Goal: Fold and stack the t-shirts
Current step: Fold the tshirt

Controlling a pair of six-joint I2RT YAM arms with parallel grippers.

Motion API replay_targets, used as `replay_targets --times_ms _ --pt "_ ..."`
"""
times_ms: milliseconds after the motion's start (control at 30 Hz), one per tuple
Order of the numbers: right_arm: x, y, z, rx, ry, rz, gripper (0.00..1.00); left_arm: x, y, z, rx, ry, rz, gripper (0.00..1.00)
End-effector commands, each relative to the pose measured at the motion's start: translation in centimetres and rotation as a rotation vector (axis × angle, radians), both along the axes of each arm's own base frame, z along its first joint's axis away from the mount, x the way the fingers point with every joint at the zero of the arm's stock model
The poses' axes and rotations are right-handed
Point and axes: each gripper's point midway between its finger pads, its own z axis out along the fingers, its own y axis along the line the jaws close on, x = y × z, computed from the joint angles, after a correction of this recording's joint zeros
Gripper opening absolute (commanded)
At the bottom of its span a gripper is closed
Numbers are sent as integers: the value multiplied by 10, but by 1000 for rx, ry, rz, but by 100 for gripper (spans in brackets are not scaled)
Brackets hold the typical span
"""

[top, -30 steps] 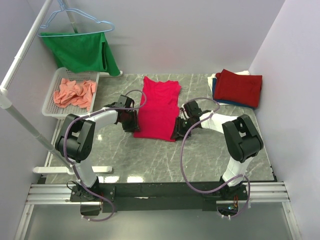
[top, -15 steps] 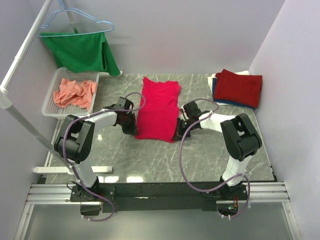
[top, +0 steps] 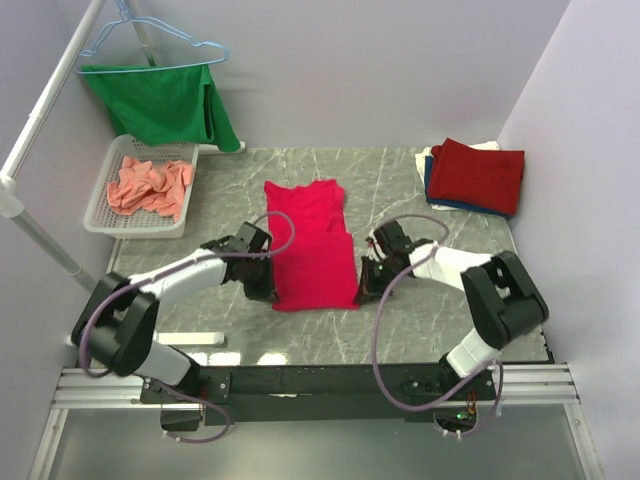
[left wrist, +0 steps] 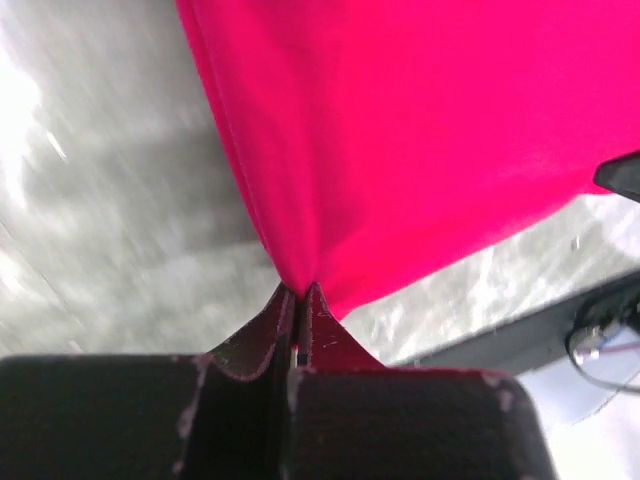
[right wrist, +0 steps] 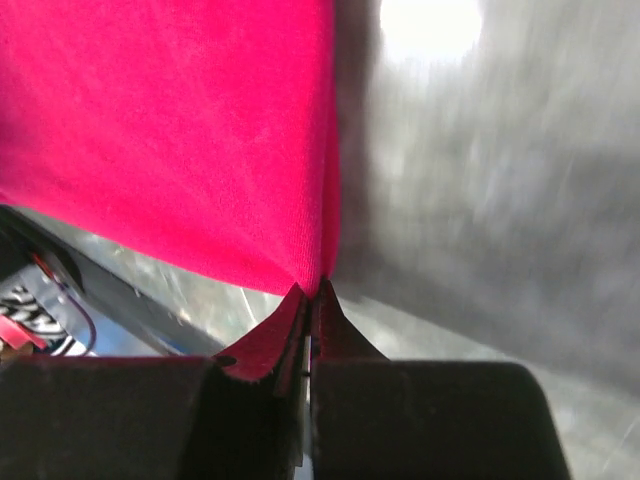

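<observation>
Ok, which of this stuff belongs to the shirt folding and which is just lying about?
Job: bright pinkish-red shirt, near corners pinched by left gripper and right gripper; folded dark red shirt at far right; salmon-orange shirt in the basket.
Lying about: hanging green cloth; white rack pole.

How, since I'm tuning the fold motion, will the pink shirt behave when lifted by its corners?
Probably floppy: the shirt puckers into creases where the left gripper and right gripper pinch its corners. Likely light, as fingertip pinches alone hold it. Lifted, its middle would probably sag rather than stay flat.
</observation>
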Motion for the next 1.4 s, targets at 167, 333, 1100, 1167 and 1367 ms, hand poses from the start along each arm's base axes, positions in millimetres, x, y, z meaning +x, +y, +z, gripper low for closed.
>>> replay_targets --times_ms 167,333,1100,1167,1367 --pt "-62 1 27 -23 -13 64 0 -65 9 13 17 77 62 1" --pt "-65 7 56 4 -64 65 0 -75 13 26 8 66 85 1" --pt "65 11 161 -54 -385 -68 0 63 45 121 280 -312 349 1" --pt "80 14 168 -41 -407 -76 0 85 49 125 292 -330 369 1" --pt "128 22 155 -49 -396 -109 0 143 56 125 332 -363 393 1"
